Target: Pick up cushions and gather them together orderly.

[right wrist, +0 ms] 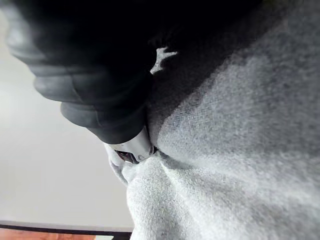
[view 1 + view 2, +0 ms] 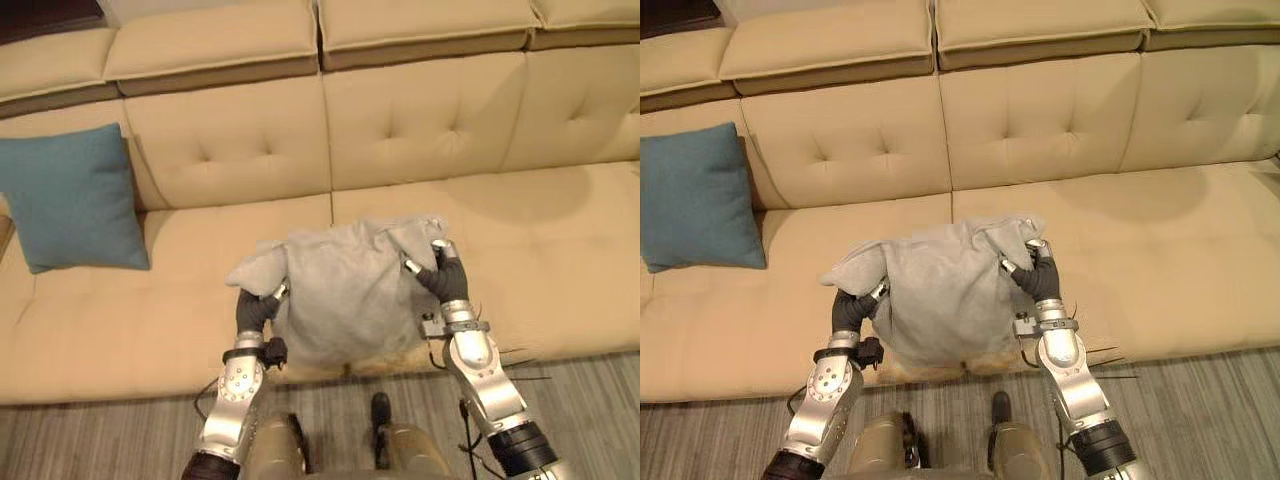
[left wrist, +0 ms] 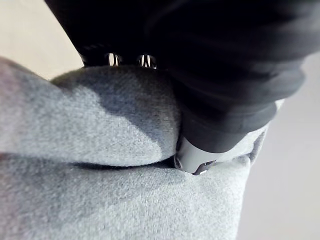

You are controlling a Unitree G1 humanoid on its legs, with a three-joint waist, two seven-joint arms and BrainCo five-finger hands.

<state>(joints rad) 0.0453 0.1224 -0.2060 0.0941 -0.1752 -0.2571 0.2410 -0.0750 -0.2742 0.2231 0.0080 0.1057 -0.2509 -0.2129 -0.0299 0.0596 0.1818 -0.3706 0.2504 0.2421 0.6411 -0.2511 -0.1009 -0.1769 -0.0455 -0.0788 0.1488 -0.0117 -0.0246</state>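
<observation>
Sofa (image 2: 560, 250) carries two cushions, well apart.

1. Grey cushion (image 2: 340, 290): located at the front edge of the seat, near the middle of the sofa, across the seam between two seat sections. Its lower edge reaches the front edge of the seat, next to the striped floor (image 2: 580, 390). The fabric is crumpled, and the left upper corner sticks out sideways past the left hand. Whether the cushion rests on the seat or is raised clear of it cannot be told.

2. Left hand (image 2: 258, 308): applied to the left side of the grey cushion, below its left upper corner. The left wrist view shows the thumb (image 3: 192, 159) pressed deep into the grey fabric, with a fold bulging over it. State: grasping the grey cushion.

3. Right hand (image 2: 445, 275): applied to the right side of the grey cushion, at its right upper corner. The fingers curl over the corner, and the right wrist view shows the thumb (image 1: 131, 147) dug into a crease of the fabric. State: grasping the grey cushion.

4. Blue cushion (image 2: 72, 195): located at the left end of the sofa, upright, leaning against the backrest, with its lower edge on the seat. No hand touches it.
</observation>
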